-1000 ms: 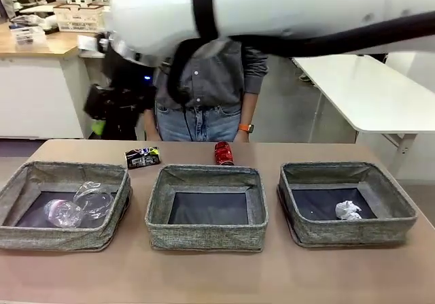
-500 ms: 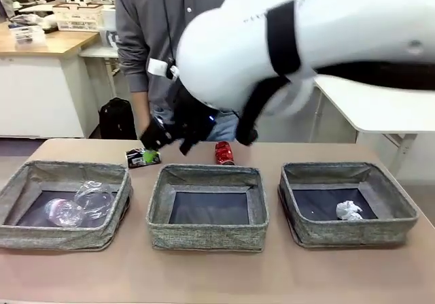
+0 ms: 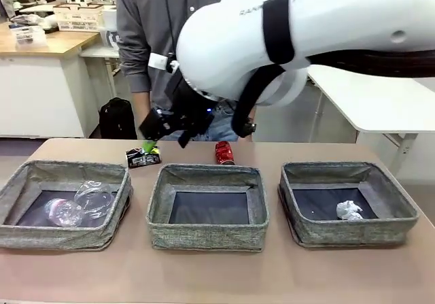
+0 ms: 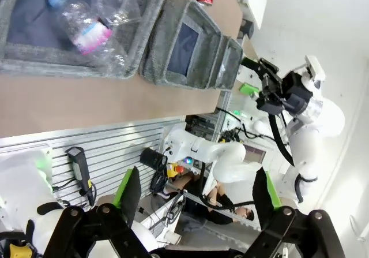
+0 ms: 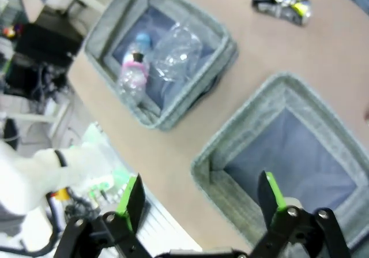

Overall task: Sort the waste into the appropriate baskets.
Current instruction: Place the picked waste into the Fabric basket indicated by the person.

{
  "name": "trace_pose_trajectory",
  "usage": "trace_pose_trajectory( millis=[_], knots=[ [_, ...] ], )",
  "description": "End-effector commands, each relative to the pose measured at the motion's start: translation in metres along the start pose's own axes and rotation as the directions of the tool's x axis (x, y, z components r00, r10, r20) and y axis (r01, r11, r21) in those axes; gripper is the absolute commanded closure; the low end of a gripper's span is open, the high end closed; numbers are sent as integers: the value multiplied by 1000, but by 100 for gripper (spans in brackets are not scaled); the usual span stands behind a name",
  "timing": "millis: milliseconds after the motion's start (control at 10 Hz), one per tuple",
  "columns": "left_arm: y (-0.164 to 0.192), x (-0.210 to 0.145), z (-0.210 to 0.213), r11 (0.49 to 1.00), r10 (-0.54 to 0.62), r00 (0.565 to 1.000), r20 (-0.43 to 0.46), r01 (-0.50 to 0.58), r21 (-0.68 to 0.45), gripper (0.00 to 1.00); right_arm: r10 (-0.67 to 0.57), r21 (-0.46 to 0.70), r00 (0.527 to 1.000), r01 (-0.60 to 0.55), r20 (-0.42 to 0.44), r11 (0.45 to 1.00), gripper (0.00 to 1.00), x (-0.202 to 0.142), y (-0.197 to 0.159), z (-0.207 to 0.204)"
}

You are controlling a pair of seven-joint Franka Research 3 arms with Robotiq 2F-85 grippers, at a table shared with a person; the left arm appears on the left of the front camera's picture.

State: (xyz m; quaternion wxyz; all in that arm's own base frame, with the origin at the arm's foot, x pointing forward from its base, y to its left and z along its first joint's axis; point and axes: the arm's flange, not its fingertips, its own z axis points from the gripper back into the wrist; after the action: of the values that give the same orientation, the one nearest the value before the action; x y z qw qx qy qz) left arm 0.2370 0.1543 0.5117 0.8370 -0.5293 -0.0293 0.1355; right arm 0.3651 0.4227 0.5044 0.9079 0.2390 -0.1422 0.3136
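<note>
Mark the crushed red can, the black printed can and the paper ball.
crushed red can [image 3: 223, 154]: front view, its red side.
black printed can [image 3: 141, 160]: front view, its printed face.
paper ball [image 3: 349, 211]: front view, its crumpled middle.

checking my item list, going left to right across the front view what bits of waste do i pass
clear plastic bottle → clear plastic cup → crushed black printed can → crushed red can → crumpled white paper ball

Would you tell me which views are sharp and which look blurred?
Front view: evenly lit, the middle basket crisp, the near right arm looming large. Right wrist view: soft with blur, the crushed black printed can smeared. Left wrist view: rolled sideways, fairly sharp.
</note>
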Motion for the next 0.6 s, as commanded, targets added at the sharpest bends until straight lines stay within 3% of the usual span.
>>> trace_pose_trajectory(
  millis=[0, 100, 200, 300, 400, 500],
  knots=[
    [-27, 33, -58, 989, -113, 987, -115, 101, -110, 1, -151, 46, 989, 151, -5, 988, 0, -17, -27, 37],
    [-49, 50, -99, 970, -166, 969, -182, 128, -205, 1, -256, 140, 967, 255, -8, 957, 0, -34, -56, 70],
    [-62, 61, -129, 964, -168, 967, -191, 121, -236, 1, -362, 250, 932, 350, 0, 903, 0, -53, -84, 97],
    [-68, 67, -154, 963, -135, 974, -183, 85, -258, 1, -367, 372, 930, 336, 15, 865, 0, -77, -114, 118],
    [-70, 72, -174, 953, -103, 983, -151, 54, -298, 1, -332, 572, 943, 287, -27, 768, 0, -107, -144, 136],
    [-69, 75, -194, 938, -100, 983, -156, 40, -345, 1, -347, 691, 937, 274, -35, 669, 0, -142, -178, 149]
  ],
)
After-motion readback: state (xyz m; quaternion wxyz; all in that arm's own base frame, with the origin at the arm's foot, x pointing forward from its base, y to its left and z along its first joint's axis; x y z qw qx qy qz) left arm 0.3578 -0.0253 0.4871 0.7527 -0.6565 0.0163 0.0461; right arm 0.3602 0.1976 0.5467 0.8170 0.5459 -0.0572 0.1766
